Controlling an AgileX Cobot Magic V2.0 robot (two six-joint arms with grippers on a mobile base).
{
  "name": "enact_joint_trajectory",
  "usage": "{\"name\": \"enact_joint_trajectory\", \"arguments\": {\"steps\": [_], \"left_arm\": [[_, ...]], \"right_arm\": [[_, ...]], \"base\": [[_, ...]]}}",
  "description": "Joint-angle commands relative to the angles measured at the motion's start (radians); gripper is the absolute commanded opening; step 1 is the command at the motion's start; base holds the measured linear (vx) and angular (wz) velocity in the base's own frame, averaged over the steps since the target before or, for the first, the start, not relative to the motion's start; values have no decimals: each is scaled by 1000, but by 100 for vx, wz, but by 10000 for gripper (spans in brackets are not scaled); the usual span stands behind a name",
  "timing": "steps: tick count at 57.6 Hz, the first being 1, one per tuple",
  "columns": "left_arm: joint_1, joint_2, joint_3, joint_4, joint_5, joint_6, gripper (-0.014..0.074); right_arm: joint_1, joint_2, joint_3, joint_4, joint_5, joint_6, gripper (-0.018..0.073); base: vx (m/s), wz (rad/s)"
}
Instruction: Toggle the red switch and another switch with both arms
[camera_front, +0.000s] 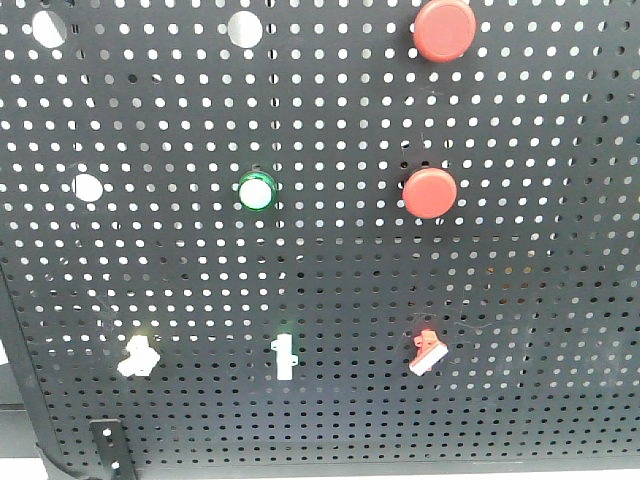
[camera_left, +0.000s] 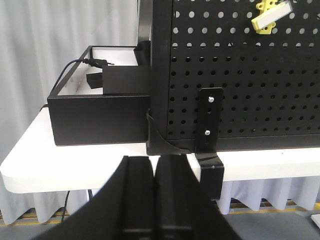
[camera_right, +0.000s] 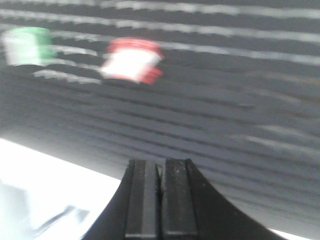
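the front view shows a black pegboard (camera_front: 330, 250) seen face-on. along its lower part sit three small toggles in a row: the pale yellow switch (camera_front: 137, 356) at the left, a green-and-white toggle (camera_front: 284, 355) in the middle, and the red switch (camera_front: 428, 352) at the right, its white lever tip slanting down to the left. above them are a green round button (camera_front: 256, 190) and two big red push buttons (camera_front: 430, 192), one above the other on the right side. neither arm appears in this view.

in the left wrist view the left end effector (camera_left: 154, 172) sits at the bottom edge with its two black fingers pressed together, holding nothing. it is low, in front of the white counter (camera_left: 60, 165) and well below the pale yellow switch (camera_left: 271, 15), which shows at the top right of the pegboard (camera_left: 240, 75). a black open box (camera_left: 100, 117) stands on the counter just left of the board, with a cable running into it.

the right wrist view is blurred. the right end effector (camera_right: 161, 175) has its fingers together, with only a thin seam between them, and nothing is held. above and left of it on the board are the red switch (camera_right: 132, 60) and, further left, the green-and-white toggle (camera_right: 29, 46); the end effector is apart from both.
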Motion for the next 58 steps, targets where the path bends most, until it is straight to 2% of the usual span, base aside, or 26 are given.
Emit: {"name": "enact_joint_trajectory", "arguments": {"steps": [1, 7, 14, 16, 26, 58], "left_arm": [[2, -9, 19, -7, -73, -2, 2], [2, -9, 19, -7, -73, -2, 2], [2, -9, 19, -7, -73, -2, 2], [2, -9, 19, -7, -73, -2, 2], [2, -8, 19, -7, -75, -2, 2], [2, -8, 19, -7, -74, -2, 2]], "right_arm": [[-108, -137, 19, 1, -16, -23, -6], [-199, -274, 87, 13, 51, -19, -6], [-243, -399, 165, 58, 91, -19, -6], [-247, -439, 160, 60, 157, -23, -6], [-248, -432, 161, 50, 217, -22, -6], [-248, -430, 161, 50, 231, -19, -6]], "base": [[0, 0], [0, 0], [0, 0], [0, 0], [0, 0], [0, 0]]}}
